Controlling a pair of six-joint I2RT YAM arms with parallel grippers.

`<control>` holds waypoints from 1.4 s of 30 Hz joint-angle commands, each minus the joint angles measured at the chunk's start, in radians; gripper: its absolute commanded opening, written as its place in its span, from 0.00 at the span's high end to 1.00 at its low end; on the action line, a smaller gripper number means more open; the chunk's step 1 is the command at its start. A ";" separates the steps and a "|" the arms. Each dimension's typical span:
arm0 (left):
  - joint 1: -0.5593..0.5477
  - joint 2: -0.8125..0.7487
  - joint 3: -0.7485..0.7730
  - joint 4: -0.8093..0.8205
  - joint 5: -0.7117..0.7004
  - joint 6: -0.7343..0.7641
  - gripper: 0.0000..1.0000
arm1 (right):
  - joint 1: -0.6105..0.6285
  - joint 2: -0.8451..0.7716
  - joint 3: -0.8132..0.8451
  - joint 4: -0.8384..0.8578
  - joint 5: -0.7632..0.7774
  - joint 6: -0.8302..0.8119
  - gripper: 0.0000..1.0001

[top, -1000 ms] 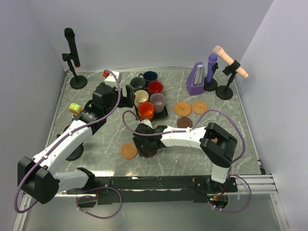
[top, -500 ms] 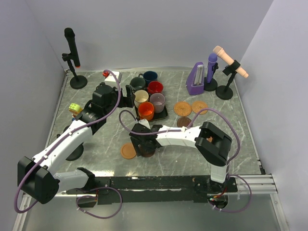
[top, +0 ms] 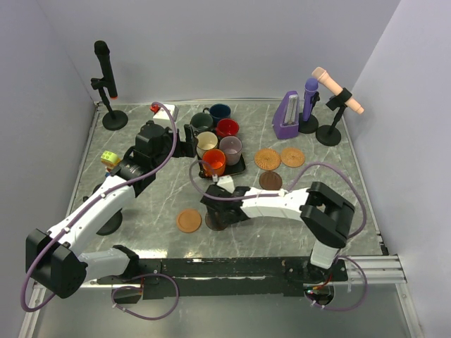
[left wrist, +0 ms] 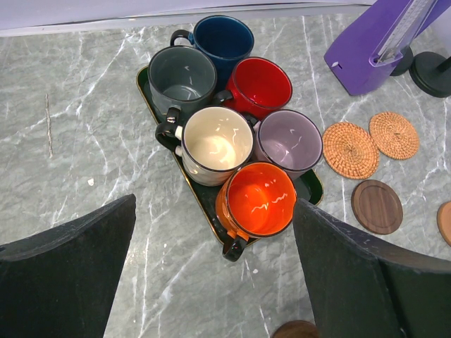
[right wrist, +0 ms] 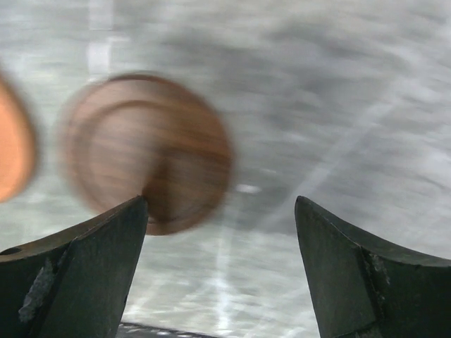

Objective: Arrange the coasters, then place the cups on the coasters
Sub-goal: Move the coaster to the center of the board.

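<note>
Several cups stand packed on a black tray (left wrist: 156, 105): navy (left wrist: 224, 39), grey-green (left wrist: 182, 70), red (left wrist: 261, 84), cream (left wrist: 215, 144), mauve (left wrist: 287, 139) and orange (left wrist: 261, 198). My left gripper (left wrist: 215, 282) hovers open just left of the tray, holding nothing. Two tan coasters (top: 268, 158) (top: 292, 156) and a dark brown coaster (top: 270, 180) lie right of the tray. A third tan coaster (top: 189, 221) lies near the front. Beside it is another dark brown coaster (right wrist: 148, 151), flat on the table. My right gripper (right wrist: 222, 267) is open over it, empty.
A black microphone stand (top: 107, 84) is at the back left. A purple metronome (top: 287, 116) and two more microphone stands (top: 335, 113) are at the back right. A small yellow-green object (top: 108, 158) lies at the left edge. The tabletop is grey marble.
My right gripper swung left toward the front tan coaster, then drew back to the right, and the wrist view is blurred by motion. The left arm has not moved.
</note>
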 commanded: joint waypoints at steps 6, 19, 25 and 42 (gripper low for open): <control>-0.003 -0.010 0.009 0.027 0.004 -0.014 0.03 | -0.097 -0.174 -0.216 -0.080 0.076 0.045 0.09; -0.001 -0.006 0.008 0.025 -0.005 -0.011 0.03 | -0.092 -0.288 -0.180 0.006 0.048 -0.044 0.01; -0.003 -0.006 0.008 0.025 -0.008 -0.010 0.04 | -0.114 -0.160 -0.107 -0.014 0.056 -0.043 0.02; -0.001 -0.007 0.008 0.027 0.001 -0.013 0.03 | -0.316 -0.248 -0.271 -0.088 0.040 -0.038 0.02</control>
